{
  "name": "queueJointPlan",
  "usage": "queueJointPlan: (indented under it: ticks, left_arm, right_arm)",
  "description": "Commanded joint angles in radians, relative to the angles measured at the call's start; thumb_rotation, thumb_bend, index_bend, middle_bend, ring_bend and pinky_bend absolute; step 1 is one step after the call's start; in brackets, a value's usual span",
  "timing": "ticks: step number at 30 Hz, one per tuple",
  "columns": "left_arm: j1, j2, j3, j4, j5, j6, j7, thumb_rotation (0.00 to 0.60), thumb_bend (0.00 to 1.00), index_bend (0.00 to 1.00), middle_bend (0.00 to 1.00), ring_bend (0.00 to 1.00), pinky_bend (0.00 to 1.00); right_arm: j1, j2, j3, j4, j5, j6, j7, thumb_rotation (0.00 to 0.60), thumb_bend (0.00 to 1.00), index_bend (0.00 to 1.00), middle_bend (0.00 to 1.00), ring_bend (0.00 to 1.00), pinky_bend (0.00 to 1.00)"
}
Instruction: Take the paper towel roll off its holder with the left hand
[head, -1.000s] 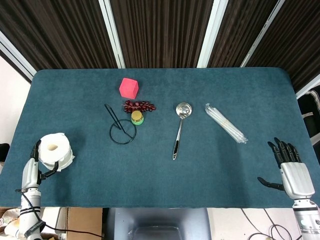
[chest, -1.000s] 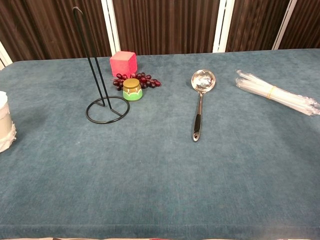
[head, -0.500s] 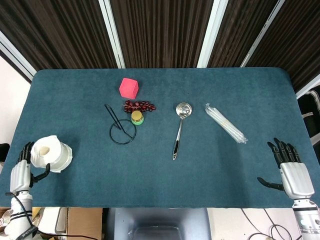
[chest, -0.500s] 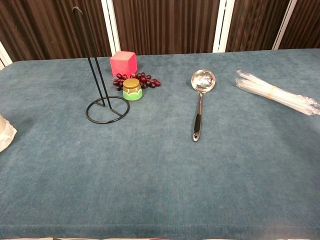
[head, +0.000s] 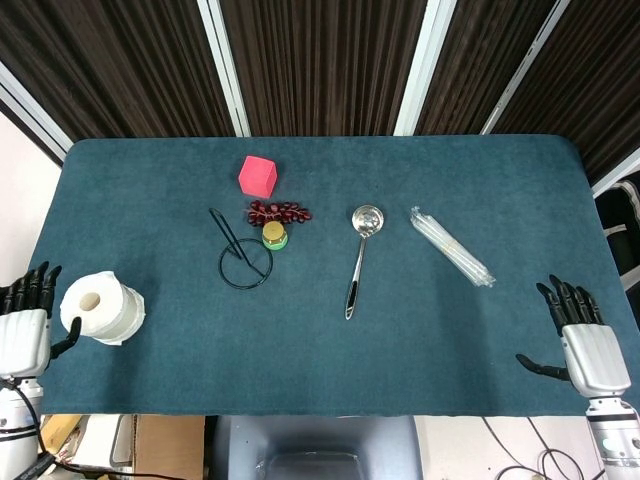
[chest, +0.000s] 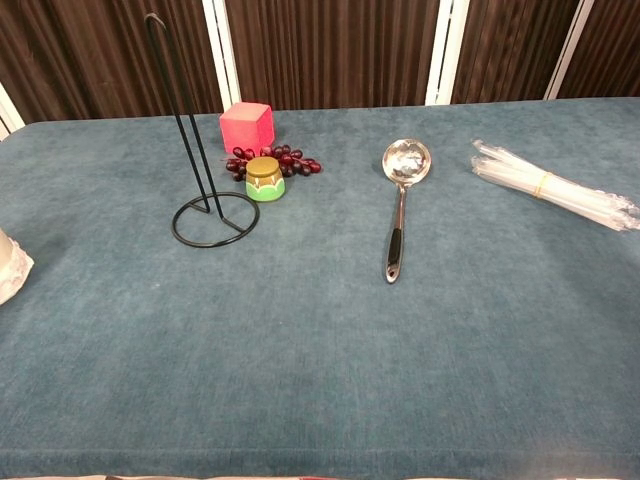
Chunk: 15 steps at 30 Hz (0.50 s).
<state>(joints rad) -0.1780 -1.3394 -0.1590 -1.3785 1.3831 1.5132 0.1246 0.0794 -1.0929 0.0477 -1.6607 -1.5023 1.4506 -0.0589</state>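
- Since a second ago the left robot hand (head: 22, 325) has let go of the paper towel roll (head: 99, 307) and drawn back toward the tabletop's left edge; it now sits just beside the roll with fingers spread, holding nothing.
- Tabletop (head: 320, 370), covered in blue cloth, carries everything.
- Right robot hand (head: 585, 345) rests at the right edge, far from the holder, fingers apart and empty, unchanged.
- Paper towel roll stands on the tabletop well left of the holder (head: 243, 258), off it, core hole facing up; the chest view shows only its edge (chest: 10, 268) at the left border.
- Holder, a black wire ring with an upright loop (chest: 185, 130), stands bare.
- Bundle of clear straws (head: 451, 246) lies far right of the holder.
- Ladle (head: 358, 255) lies right of the holder, bowl away from the robot.
- Pink cube (head: 257, 176) sits behind the holder.
- Grapes (head: 279, 211) lie just behind the holder's right side.
- Small green-and-yellow jar (head: 274, 235) sits just beside the holder's ring.
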Motion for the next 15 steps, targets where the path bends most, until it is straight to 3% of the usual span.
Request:
queueJointPlan:
  ticks: [1,5,15]
  left_arm:
    - [-0.008,0.037,0.019,0.006,0.028,-0.004,0.039,0.600,0.38,0.08,0.00,0.00,0.08]
    - [-0.013,0.139,0.062,-0.098,0.008,-0.087,0.212,0.600,0.38,0.08,0.00,0.00,0.07]
    - [-0.014,0.172,0.055,-0.163,-0.036,-0.112,0.237,0.600,0.36,0.09,0.02,0.00,0.07]
  right_arm:
    - [-0.001,0.004,0.001,-0.004,0.004,0.001,-0.006,0.600,0.15,0.00,0.00,0.00,0.07]
    - [-0.003,0.017,0.004,-0.020,0.012,0.002,-0.014,0.600,0.15,0.00,0.00,0.00,0.07]
    - [-0.002,0.029,0.011,-0.033,0.034,-0.006,-0.027,0.600,0.15,0.00,0.00,0.00,0.07]
